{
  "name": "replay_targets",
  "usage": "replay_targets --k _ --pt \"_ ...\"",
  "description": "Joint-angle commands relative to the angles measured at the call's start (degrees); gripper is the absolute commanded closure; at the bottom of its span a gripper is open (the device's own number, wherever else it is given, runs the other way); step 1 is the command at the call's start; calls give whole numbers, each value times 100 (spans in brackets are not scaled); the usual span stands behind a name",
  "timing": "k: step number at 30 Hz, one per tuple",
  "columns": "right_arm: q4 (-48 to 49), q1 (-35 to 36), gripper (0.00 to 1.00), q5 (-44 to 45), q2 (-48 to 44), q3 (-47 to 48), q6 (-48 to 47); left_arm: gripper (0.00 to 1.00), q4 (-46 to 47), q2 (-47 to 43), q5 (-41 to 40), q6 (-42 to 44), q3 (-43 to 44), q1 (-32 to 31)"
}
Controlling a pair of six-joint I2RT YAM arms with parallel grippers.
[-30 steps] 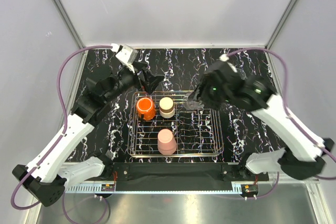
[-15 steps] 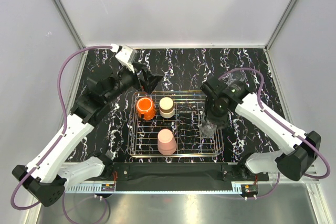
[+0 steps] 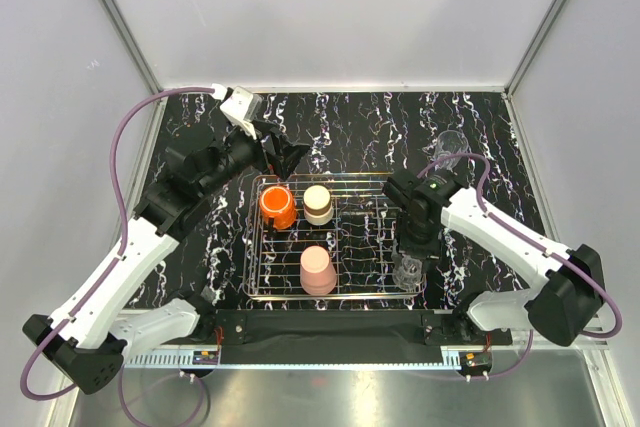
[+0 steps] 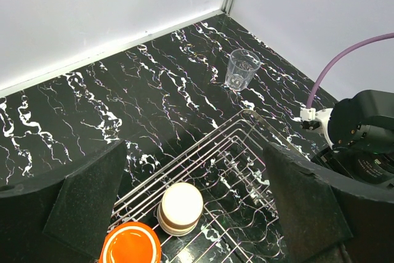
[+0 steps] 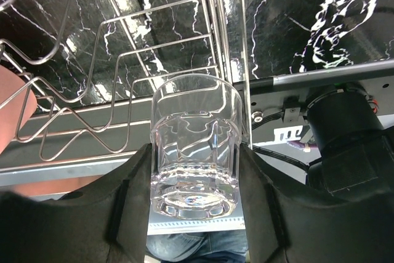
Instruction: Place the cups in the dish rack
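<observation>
Clamping a clear glass [image 5: 196, 133] between its fingers [image 5: 132, 201], the right gripper [image 3: 409, 265] holds it at the near right corner of the dish rack [image 3: 365, 232]; the pale pink tumbler [image 3: 318, 269] stands in the rack's near middle; the orange cup [image 3: 277, 206] and cream cup [image 3: 318, 204] sit side by side at its far left; the left gripper [image 3: 281, 153] hovers just beyond that edge, fingers spread apart; a second clear glass [image 4: 241, 69] stands on the table [image 3: 340, 117], past the far right corner.

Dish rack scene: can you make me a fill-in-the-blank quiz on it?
The right tool grips a clear ___.
Besides that, the dish rack holds ___ opaque cups.
The other clear glass stands on the ___, outside the rack.
The left tool is ___ and empty.
Missing: glass; three; table; open.
</observation>
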Motion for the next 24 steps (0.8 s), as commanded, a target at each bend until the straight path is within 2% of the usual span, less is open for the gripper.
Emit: replay_targets --k 1,5,12,24 --pt "311 -41 100 -133 227 -339 -75 1 229 -50 -38 -28 265 16" --pt "531 -24 100 -195 377 -243 -84 1 238 -41 -29 -37 265 34" --pt "356 -24 100 -45 324 319 -128 1 264 -32 120 -133 256 130" --pt "1111 -15 100 -379 606 -163 -136 1 299 -15 226 -204 230 254"
